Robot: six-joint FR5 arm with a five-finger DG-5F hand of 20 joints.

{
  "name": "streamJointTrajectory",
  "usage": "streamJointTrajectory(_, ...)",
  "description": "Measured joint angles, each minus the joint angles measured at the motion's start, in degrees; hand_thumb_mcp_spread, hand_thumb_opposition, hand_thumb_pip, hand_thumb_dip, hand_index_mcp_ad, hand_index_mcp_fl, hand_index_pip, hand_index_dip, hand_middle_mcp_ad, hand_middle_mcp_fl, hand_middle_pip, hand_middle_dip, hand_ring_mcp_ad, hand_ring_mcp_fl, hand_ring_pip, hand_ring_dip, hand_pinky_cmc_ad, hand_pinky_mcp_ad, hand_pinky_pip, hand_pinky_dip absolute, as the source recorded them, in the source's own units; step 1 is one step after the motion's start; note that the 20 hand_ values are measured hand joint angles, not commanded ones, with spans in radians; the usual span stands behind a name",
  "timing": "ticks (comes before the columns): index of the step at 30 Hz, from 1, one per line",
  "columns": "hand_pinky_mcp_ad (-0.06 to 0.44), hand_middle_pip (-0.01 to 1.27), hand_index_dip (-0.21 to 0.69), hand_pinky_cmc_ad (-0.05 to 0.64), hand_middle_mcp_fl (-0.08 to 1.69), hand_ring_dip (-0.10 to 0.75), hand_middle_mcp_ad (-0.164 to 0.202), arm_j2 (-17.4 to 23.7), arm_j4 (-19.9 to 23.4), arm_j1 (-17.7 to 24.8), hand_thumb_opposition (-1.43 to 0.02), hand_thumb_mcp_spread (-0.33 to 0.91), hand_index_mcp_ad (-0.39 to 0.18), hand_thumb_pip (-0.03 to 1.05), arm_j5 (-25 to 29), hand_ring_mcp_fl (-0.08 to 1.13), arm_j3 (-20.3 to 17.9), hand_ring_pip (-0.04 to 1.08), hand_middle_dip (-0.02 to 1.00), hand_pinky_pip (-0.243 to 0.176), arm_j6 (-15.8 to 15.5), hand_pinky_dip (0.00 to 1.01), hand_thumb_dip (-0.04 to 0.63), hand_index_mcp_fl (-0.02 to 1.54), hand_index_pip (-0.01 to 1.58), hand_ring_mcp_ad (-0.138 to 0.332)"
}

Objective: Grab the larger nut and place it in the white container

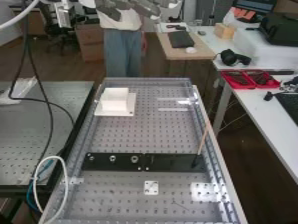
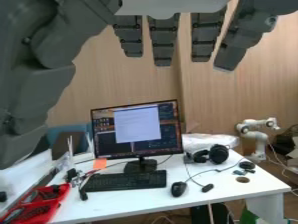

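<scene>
"Larger nut [image 1: 113, 158]?"
"On the bar [image 1: 171, 162]. My hand [image 2: 164, 42] is open, empty, well beyond the bar."
"Done?"
"Nothing, I'd judge. Left: grasp, carry, place in container [image 1: 114, 104] beyond the bar."

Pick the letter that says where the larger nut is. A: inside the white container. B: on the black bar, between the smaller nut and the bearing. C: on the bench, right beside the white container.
B: the larger nut stands on the black bar, with the smaller nut on one side and the bearing on the other.
</scene>
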Motion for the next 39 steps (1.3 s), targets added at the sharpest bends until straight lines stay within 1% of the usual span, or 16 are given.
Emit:
streamJointTrajectory(2,0.216,0.14,-0.033,0.276,0.0,0.037,0.089,0.2,1.1,0.0,-0.74,0.18,-0.024,0.42,0.8,0.02,-1.2,0.09,0.14,-0.101,0.2,0.37,0.035,0.04,0.09,0.202)
streamJointTrajectory(3,0.216,0.14,-0.033,0.276,0.0,0.037,0.089,0.3,1.7,0.1,-0.74,0.18,-0.024,0.44,1.3,0.02,-2.0,0.09,0.14,-0.101,0.4,0.37,0.047,0.04,0.09,0.202)
streamJointTrajectory(4,0.215,0.14,-0.033,0.276,0.0,0.037,0.089,0.4,2.5,0.1,-0.74,0.18,-0.024,0.47,2.0,0.02,-3.1,0.09,0.14,-0.101,0.6,0.37,0.049,0.04,0.09,0.202)
streamJointTrajectory(5,0.215,0.14,-0.035,0.276,0.01,0.037,0.091,0.5,2.8,0.2,-0.74,0.19,-0.024,0.48,2.3,0.01,-3.4,0.09,0.14,-0.101,0.7,0.37,0.049,0.04,0.09,0.202)
streamJointTrajectory(6,0.216,0.14,-0.044,0.276,0.01,0.037,0.091,0.6,3.5,0.2,-0.74,0.18,-0.024,0.48,3.2,0.01,-4.6,0.09,0.14,-0.101,1.0,0.38,0.045,0.04,0.08,0.202)
streamJointTrajectory(7,0.216,0.14,-0.04,0.278,0.01,0.037,0.091,0.7,4.3,0.3,-0.76,0.19,-0.024,0.48,4.0,0.01,-5.6,0.09,0.14,-0.103,1.3,0.38,0.063,0.04,0.09,0.202)
streamJointTrajectory(10,0.215,0.14,-0.051,0.278,0.01,0.037,0.091,1.0,6.3,0.5,-0.77,0.2,-0.024,0.49,6.1,0.01,-8.2,0.09,0.14,-0.105,1.8,0.38,0.079,0.03,0.09,0.202)
streamJointTrajectory(12,0.215,0.14,-0.051,0.279,0.01,0.037,0.087,1.1,7.7,0.8,-0.77,0.2,-0.024,0.52,7.8,0.01,-10.0,0.09,0.14,-0.106,1.8,0.39,0.094,0.03,0.09,0.202)
streamJointTrajectory(16,0.215,0.13,-0.051,0.279,0.01,0.037,0.091,1.0,9.4,1.4,-0.77,0.2,-0.024,0.53,11.2,0.01,-12.7,0.09,0.14,-0.106,2.0,0.39,0.094,0.03,0.09,0.208)
streamJointTrajectory(18,0.215,0.13,-0.058,0.279,0.01,0.037,0.091,0.9,9.8,1.6,-0.77,0.2,-0.024,0.53,12.0,0.01,-13.4,0.09,0.14,-0.106,2.1,0.39,0.112,0.03,0.09,0.208)
streamJointTrajectory(25,0.215,0.14,-0.059,0.279,0.01,0.037,0.091,0.7,11.4,1.8,-0.77,0.2,-0.024,0.55,14.9,0.0,-15.6,0.08,0.15,-0.106,2.5,0.39,0.112,0.04,0.1,0.204)
streamJointTrajectory(26,0.215,0.14,-0.059,0.279,0.01,0.037,0.091,0.7,11.5,1.8,-0.77,0.2,-0.024,0.55,15.1,0.0,-15.8,0.08,0.15,-0.106,2.7,0.39,0.124,0.04,0.1,0.204)
streamJointTrajectory(32,0.215,0.14,-0.059,0.279,0.01,0.037,0.091,0.5,11.5,1.9,-0.77,0.21,-0.026,0.55,15.9,0.0,-16.5,0.08,0.15,-0.106,3.8,0.39,0.126,0.05,0.1,0.208)
streamJointTrajectory(36,0.215,0.14,-0.059,0.279,0.01,0.037,0.091,0.3,11.9,2.0,-0.78,0.22,-0.037,0.56,17.3,0.0,-17.0,0.08,0.16,-0.105,3.4,0.39,0.126,0.05,0.1,0.208)
streamJointTrajectory(37,0.215,0.14,-0.059,0.279,0.01,0.037,0.091,0.1,12.1,2.0,-0.79,0.21,-0.037,0.56,18.0,0.0,-17.4,0.08,0.15,-0.105,3.3,0.39,0.129,0.05,0.11,0.204)
streamJointTrajectory(39,0.215,0.14,-0.059,0.279,0.01,0.037,0.091,-0.2,12.2,2.1,-0.8,0.25,-0.037,0.59,19.0,0.01,-18.0,0.08,0.15,-0.105,3.5,0.39,0.159,0.05,0.17,0.208)
